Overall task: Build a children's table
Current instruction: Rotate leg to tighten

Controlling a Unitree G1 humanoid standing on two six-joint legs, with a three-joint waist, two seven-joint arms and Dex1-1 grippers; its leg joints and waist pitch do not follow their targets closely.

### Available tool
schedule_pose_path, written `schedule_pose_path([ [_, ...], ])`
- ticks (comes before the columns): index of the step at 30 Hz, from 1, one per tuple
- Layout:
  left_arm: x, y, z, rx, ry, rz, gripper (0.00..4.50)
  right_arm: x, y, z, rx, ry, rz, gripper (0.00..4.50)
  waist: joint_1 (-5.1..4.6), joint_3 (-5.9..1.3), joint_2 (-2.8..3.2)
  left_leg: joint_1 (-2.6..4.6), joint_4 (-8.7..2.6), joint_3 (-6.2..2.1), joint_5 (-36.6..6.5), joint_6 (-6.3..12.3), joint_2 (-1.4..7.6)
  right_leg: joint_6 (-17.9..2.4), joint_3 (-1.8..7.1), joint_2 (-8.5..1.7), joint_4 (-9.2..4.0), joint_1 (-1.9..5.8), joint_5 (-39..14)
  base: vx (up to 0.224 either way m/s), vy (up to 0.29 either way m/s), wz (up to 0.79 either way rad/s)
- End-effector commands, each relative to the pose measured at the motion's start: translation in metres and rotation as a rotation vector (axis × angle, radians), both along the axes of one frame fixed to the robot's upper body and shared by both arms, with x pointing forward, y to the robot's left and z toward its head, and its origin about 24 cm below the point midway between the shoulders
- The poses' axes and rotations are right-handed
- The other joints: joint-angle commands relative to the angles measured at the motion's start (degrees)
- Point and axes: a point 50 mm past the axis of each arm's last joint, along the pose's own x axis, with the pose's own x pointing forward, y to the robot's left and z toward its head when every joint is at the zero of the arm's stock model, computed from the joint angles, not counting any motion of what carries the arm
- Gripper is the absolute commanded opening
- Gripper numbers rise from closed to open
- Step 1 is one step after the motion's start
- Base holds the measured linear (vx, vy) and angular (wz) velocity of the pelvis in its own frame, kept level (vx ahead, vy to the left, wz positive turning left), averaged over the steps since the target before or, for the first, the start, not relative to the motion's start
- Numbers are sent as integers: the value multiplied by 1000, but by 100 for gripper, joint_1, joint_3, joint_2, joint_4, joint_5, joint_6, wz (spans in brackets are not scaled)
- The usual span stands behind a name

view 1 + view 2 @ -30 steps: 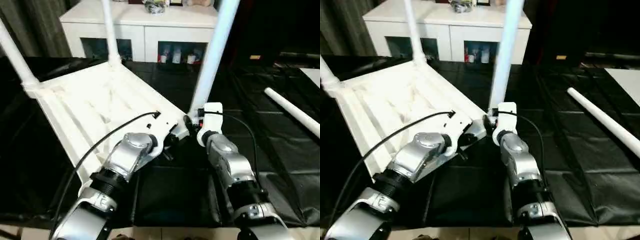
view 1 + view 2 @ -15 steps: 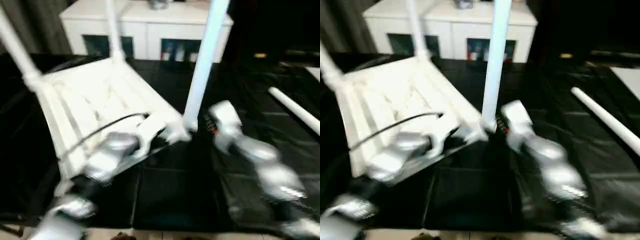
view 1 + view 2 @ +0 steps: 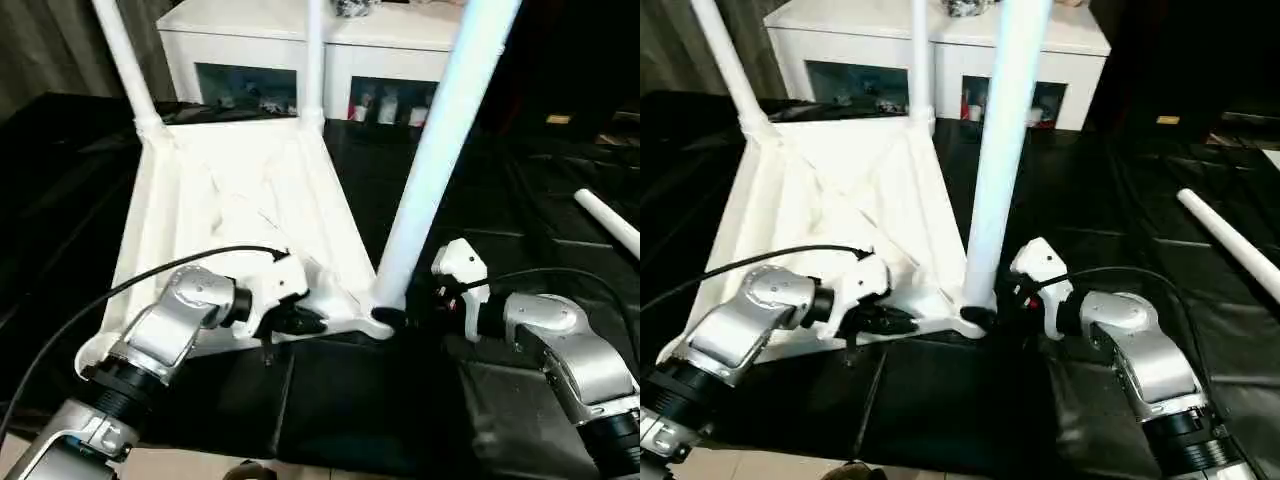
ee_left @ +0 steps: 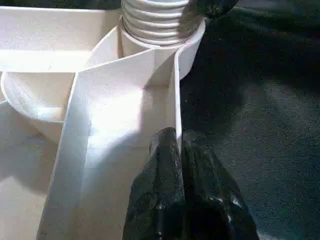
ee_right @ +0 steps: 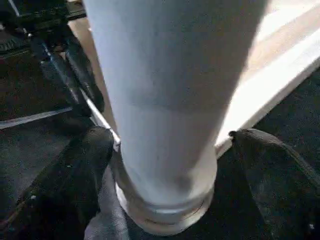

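A black sheet (image 3: 520, 230) covers the work surface. Behind stands a low white cabinet (image 3: 300, 60) with glass-fronted compartments; a grey curtain (image 3: 50, 50) hangs on the left.

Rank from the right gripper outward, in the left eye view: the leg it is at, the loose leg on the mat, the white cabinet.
1. The near corner leg, between the right gripper fingers.
2. The loose leg, lying off to the right.
3. The white cabinet, at the back.

White ribbed plastic tabletop (image 3: 230, 190) and white tapered tube legs (image 3: 440, 150); black sheet-covered work surface (image 3: 560, 220); silver forearms (image 3: 165, 335); black gripper fingers (image 4: 165, 200).
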Motion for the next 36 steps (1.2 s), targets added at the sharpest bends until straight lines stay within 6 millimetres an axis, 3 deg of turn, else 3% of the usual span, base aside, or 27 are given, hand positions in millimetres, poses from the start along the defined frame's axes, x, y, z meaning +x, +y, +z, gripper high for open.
schedule_pose_path([
  [1,-3,-12,13,-51,-31,-90,0,-2,0,0,-16,8,29,368,-47,-363,-42,223,-497,-185,-2122,-135,348,-998,236,-339,-397,142,-2213,0,0,0],
  [13,-3,-10,13,-47,-23,-97,0,-6,-3,-2,-33,36,60,272,-41,-391,-33,205,-486,-178,-1894,-77,346,-1109,234,-324,-351,165,-1787,0,0,0],
  [20,-4,-10,12,-46,-13,-98,0,-7,-3,-7,-31,56,45,262,-38,-389,-29,209,-480,-177,-1905,-63,345,-1107,231,-325,-362,166,-1876,0,0,0],
  [22,-1,-10,10,-48,-12,-61,0,1,-5,-12,-43,44,-43,262,-47,-386,-31,213,-478,-173,-1907,-83,346,-1122,233,-328,-366,154,-1891,0,0,0],
  [23,6,-14,9,-68,-17,17,0,14,-8,-16,-37,25,-201,262,-54,-379,-30,193,-481,-178,-1917,-95,336,-1118,231,-330,-366,160,-1914,0,0,0],
  [24,12,-19,8,-88,-21,93,0,24,-8,-20,-17,26,-333,261,-103,-358,-14,193,-492,-189,-2094,-183,316,-1105,212,-325,-386,134,-2176,0,0,0],
  [26,23,-29,6,-105,-35,220,0,38,-3,-24,21,27,-518,261,-220,-375,-61,217,-469,-249,-2479,-399,290,-936,162,-348,-433,135,-2778,0,0,0],
  [28,30,-38,6,-110,-42,297,0,45,5,-26,41,29,-626,261,-288,-362,-41,180,-494,-272,-2526,-383,292,-821,150,-341,-460,158,-2839,0,0,0],
  [29,34,-43,6,-112,-40,343,0,49,10,-27,53,35,-692,261,-318,-358,-36,185,-493,-262,-2559,-378,288,-816,153,-327,-476,134,-2824,0,0,0],
  [30,37,-48,6,-108,-39,388,0,52,16,-29,61,47,-745,260,-383,-379,-67,161,-485,-273,-2525,-376,269,-811,133,-330,-477,158,-2758,0,0,0],
  [33,42,-57,6,-102,-50,443,0,55,28,-32,53,60,-825,260,-374,-370,-55,201,-453,-247,-2498,-277,253,-786,142,-338,-535,103,-2838,0,0,0],
  [34,45,-71,6,-93,-73,488,0,58,48,-36,31,55,-891,260,-401,-372,-32,204,-454,-245,-2534,-279,251,-795,139,-322,-534,68,-2839,0,0,0],
  [36,46,-77,7,-90,-84,501,0,59,57,-37,20,47,-913,259,-403,-372,-38,238,-459,-261,-2623,-343,253,-743,113,-310,-553,70,-2901,0,0,0],
])
